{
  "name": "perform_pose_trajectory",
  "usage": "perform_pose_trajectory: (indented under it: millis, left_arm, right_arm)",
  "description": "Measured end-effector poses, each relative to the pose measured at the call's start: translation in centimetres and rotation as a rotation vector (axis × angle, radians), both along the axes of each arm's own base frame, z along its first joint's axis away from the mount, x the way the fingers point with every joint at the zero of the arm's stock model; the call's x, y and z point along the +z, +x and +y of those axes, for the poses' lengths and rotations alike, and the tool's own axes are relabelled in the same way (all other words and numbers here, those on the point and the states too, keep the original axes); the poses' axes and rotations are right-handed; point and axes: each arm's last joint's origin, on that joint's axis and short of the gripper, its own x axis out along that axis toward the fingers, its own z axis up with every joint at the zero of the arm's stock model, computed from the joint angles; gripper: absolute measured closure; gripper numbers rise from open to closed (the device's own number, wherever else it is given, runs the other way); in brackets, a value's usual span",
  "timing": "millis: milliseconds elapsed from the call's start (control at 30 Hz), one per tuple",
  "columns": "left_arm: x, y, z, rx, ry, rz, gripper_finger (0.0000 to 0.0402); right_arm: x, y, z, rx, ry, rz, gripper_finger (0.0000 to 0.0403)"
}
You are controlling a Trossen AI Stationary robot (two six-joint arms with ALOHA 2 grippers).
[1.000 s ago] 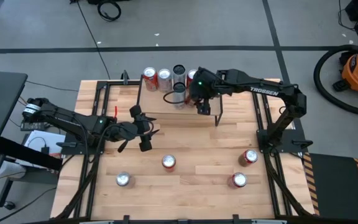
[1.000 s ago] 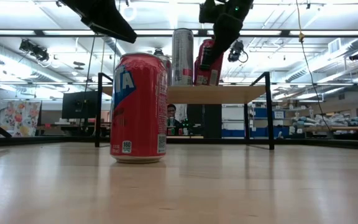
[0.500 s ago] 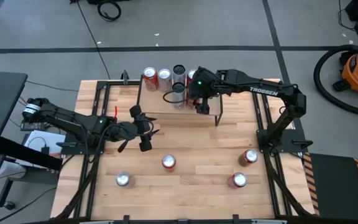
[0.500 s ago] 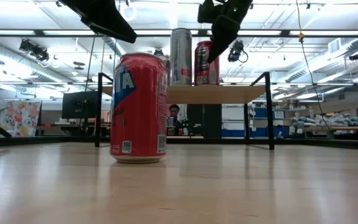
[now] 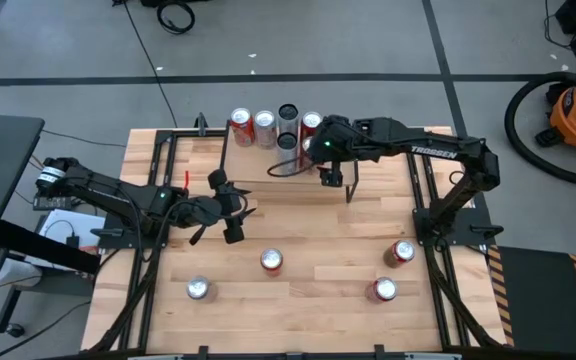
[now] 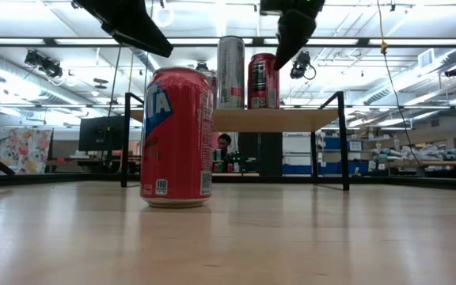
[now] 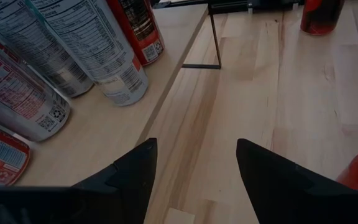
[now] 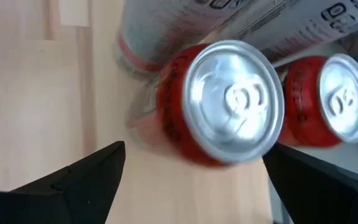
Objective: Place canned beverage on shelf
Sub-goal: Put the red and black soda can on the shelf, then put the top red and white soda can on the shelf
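A red can stands upright on its base on the shelf, beside a tall silver can; it also shows in the low view and the high view. My right gripper is open just above the red can's top, with a finger on either side of it and not touching it; it shows in the low view too. My left gripper waits open and empty over the table, left of the middle; its fingers show spread in the left wrist view.
Two more red cans and silver cans stand on the shelf's far part. Loose cans stand on the table at the near side. The middle one fills the low view's foreground.
My right gripper has set the red can, which was tilted, upright on the shelf. It has let go and gone up, clear of the can's top. The can stays beside the tall silver can.
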Motion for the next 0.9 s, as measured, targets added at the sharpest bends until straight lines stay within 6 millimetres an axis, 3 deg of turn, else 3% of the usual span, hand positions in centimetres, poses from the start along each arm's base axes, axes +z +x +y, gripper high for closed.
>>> perform_pose_trajectory:
  millis: [233,500,700,900]
  left_arm:
    - [-0.1,0.0,0.0,-0.002,-0.022,0.001,0.0171]
    - [-0.2,-0.1,-0.1,-0.02,-0.038,0.013,0.0171]
    - [-0.2,-0.1,-0.1,-0.033,-0.038,0.018,0.0171]
    - [-0.1,0.0,-0.2,-0.037,-0.033,0.015,0.0171]
  right_arm:
    - [1.2,-2.5,2.6,-0.063,0.094,0.018,0.0015]
    - [0.5,-4.1,8.9,-0.059,0.229,0.127,0.0018]
    - [-1.9,-6.2,12.6,-0.138,0.313,0.228,0.0025]
    - [-6.1,-8.7,14.2,-0.305,0.416,0.295,0.0027]
